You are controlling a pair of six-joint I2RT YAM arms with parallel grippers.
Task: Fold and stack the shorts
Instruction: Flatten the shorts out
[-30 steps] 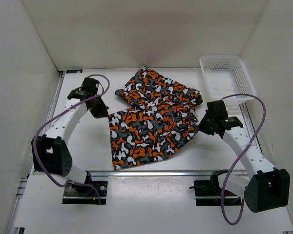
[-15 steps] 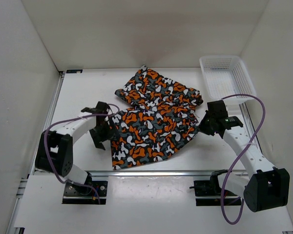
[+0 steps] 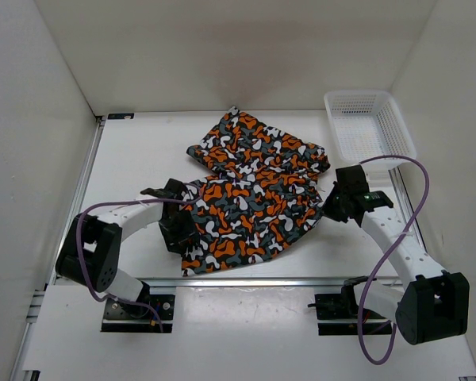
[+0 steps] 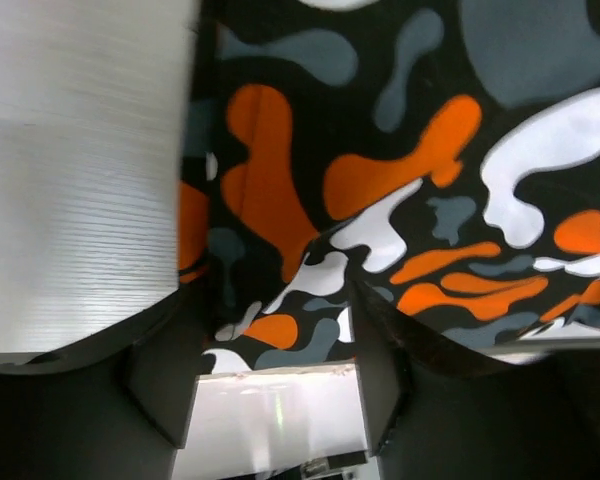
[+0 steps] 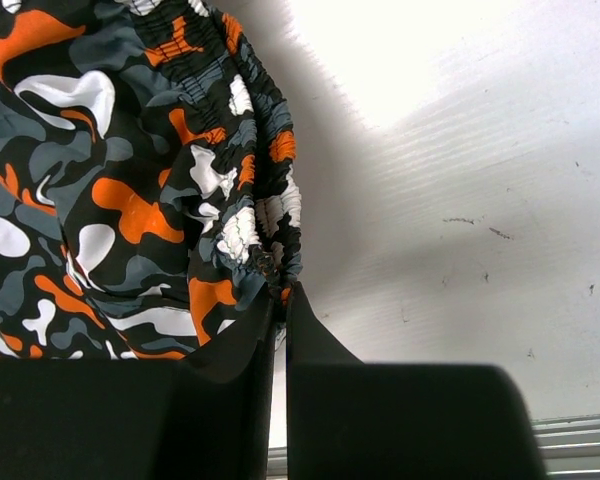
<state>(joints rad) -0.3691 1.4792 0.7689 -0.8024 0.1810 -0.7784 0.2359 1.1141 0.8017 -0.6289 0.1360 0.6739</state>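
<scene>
The shorts (image 3: pixel 246 210), printed in orange, black, grey and white blotches, lie spread mid-table, with more of the same fabric bunched behind them (image 3: pixel 258 143). My left gripper (image 3: pixel 177 226) is low at their left edge. In the left wrist view it (image 4: pixel 280 310) is open, and the fabric's edge (image 4: pixel 310 290) lies between the spread fingers (image 4: pixel 380 370). My right gripper (image 3: pixel 333 202) is at the shorts' right edge. In the right wrist view it (image 5: pixel 281 296) is shut on the gathered elastic waistband (image 5: pixel 265 215).
A white plastic basket (image 3: pixel 369 123) stands at the back right corner. White walls close in the table on the left, back and right. Bare white tabletop (image 3: pixel 135 159) lies left of the shorts, and a metal rail (image 3: pixel 246 279) runs along the near edge.
My left arm swung from the back left down to the shorts' left edge, and its jaws went from shut to open around the fabric's edge. The right arm stayed put.
</scene>
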